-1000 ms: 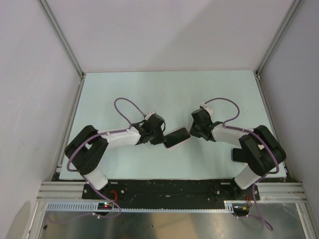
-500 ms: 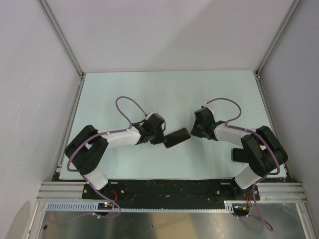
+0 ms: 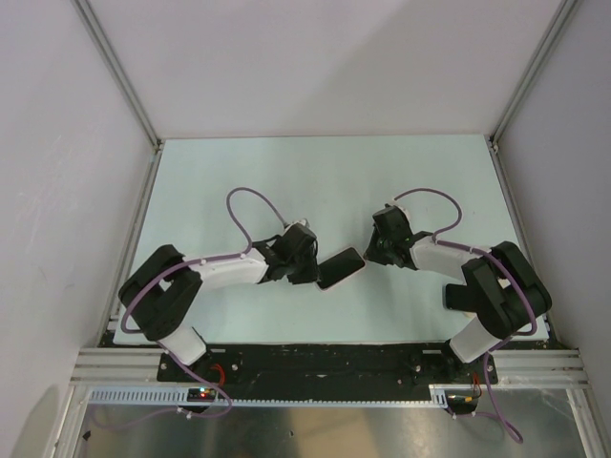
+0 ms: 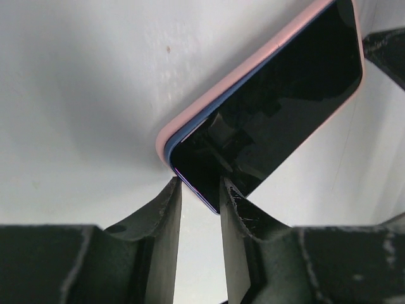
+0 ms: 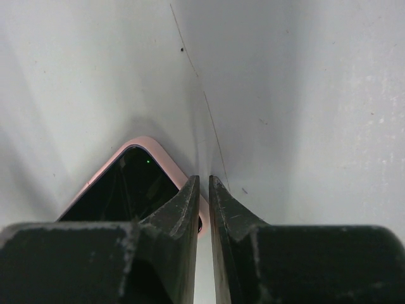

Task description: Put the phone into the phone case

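Note:
The phone (image 3: 341,266), with a glossy black screen, lies slanted on the table in the pale pink phone case (image 3: 331,284). In the left wrist view the phone (image 4: 278,107) sits over the pink case rim (image 4: 228,81). Its near corner, with a blue edge showing, stands a little out of the case. My left gripper (image 3: 313,272) is at that corner, and its jaws (image 4: 199,183) stand narrowly apart with the corner between the tips. My right gripper (image 3: 370,256) is at the opposite end. Its jaws (image 5: 204,178) are almost closed against the case's rounded corner (image 5: 142,140), beside the phone (image 5: 126,183).
The pale green tabletop (image 3: 325,181) is walled by white panels at the back and sides. A black rail (image 3: 315,361) runs along the near edge by the arm bases. Purple cables loop above both wrists.
My left arm has shifted slightly right, closing in on the phone's near corner. The phone and case have barely moved. The right gripper has held its place.

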Controlling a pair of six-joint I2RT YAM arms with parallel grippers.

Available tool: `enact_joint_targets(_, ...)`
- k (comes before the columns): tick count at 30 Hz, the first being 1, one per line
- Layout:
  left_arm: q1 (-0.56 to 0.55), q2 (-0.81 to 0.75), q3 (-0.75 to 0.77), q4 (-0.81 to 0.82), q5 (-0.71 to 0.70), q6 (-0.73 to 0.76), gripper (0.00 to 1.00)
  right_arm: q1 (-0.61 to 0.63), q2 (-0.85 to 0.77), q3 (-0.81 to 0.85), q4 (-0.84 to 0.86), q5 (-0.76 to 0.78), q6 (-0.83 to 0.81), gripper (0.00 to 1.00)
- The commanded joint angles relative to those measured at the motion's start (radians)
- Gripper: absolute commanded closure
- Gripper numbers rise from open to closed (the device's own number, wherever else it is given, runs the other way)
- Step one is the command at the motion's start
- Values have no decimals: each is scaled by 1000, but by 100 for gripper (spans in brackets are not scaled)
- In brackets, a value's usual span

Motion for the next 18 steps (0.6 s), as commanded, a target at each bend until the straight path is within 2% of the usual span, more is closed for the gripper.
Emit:
enact_joint_targets(1, -36, -76, -19, 34, 77, -28, 67, 21, -10, -10, -1, -91, 5, 84)
enact_joint_targets(12, -46, -130, -79, 34, 2, -114, 60, 31, -4, -9, 1, -94, 5, 84)
enact_joint_targets(18, -50, -160, -120, 32, -46, -189, 67, 58, -1, -10, -9, -81, 15, 83)
